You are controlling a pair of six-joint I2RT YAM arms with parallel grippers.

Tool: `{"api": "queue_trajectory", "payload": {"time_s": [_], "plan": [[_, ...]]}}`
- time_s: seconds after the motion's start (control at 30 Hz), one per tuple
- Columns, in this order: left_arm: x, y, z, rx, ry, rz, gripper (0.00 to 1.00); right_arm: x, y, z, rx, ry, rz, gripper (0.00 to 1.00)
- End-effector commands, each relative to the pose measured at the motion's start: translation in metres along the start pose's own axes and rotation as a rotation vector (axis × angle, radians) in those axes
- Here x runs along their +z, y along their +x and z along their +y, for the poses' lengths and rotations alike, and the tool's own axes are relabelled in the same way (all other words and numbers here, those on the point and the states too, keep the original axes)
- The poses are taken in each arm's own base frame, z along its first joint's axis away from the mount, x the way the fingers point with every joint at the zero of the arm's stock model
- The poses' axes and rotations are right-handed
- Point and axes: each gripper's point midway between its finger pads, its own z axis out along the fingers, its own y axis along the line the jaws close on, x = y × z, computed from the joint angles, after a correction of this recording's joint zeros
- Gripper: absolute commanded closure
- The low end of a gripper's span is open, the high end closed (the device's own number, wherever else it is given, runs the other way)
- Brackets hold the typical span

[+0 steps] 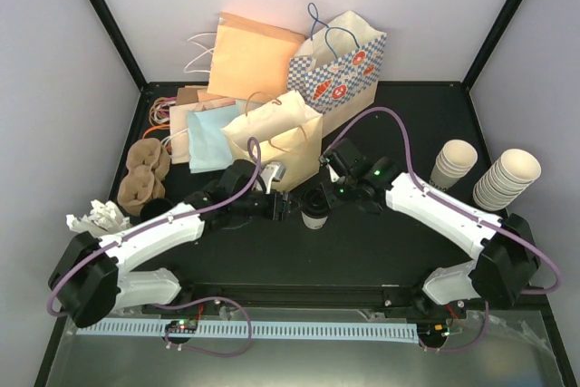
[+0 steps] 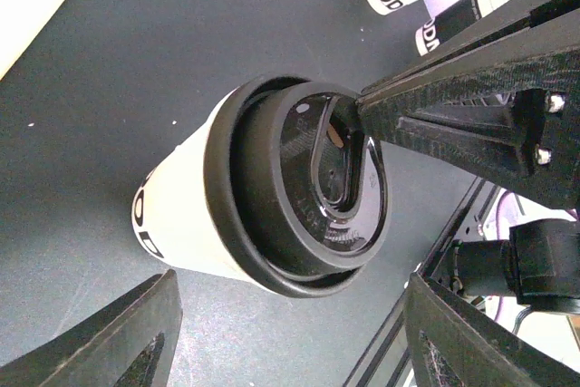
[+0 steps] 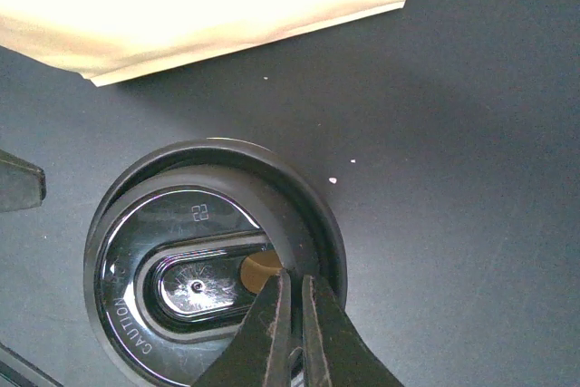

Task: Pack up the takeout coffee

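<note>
Takeout coffee may be heading for a spill: right gripper, pressed shut, is leaning off-centre on the black lid while left gripper, spread, is pointed at it.

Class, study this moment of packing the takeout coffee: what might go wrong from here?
1. The right arm has its shut jaws pressed into the black lid; pushing harder may dent it or tip the takeout coffee.
2. The left arm has open jaws pointed at the cup; closing off-centre might squash the paper wall or topple it.
</note>
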Motion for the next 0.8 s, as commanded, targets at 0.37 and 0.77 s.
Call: {"api": "queue_trajectory", "payload": {"time_s": [0.37, 0.77], "plan": [[0.010, -0.003, 0.000, 0.001, 0.017, 0.017, 0.37, 0.004, -0.003, 0.007, -0.059, 0.035, 0.006, 0.99], [0.017, 0.002, 0.005, 0.009, 0.008, 0.034, 0.53, 0.002, -0.003, 0.006, -0.071, 0.063, 0.000, 0.98]]}}
